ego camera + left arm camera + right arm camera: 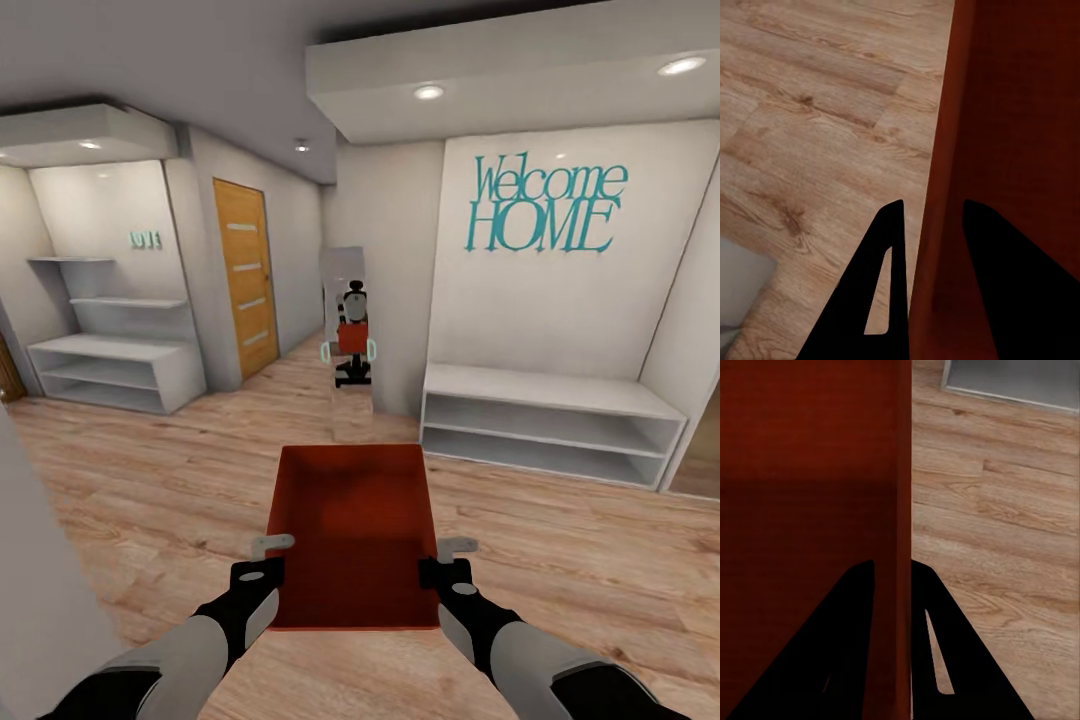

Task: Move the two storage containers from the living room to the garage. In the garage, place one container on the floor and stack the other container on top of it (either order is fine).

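Above the wood-plank floor a storage container hangs between both arms; left gripper pinches its left wall, right gripper pinches its right wall, one finger inside, one outside

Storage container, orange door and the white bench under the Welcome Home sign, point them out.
storage container (350, 520): head view, inside floor.
orange door (245, 275): head view, middle panel.
white bench (545, 392): head view, top board.
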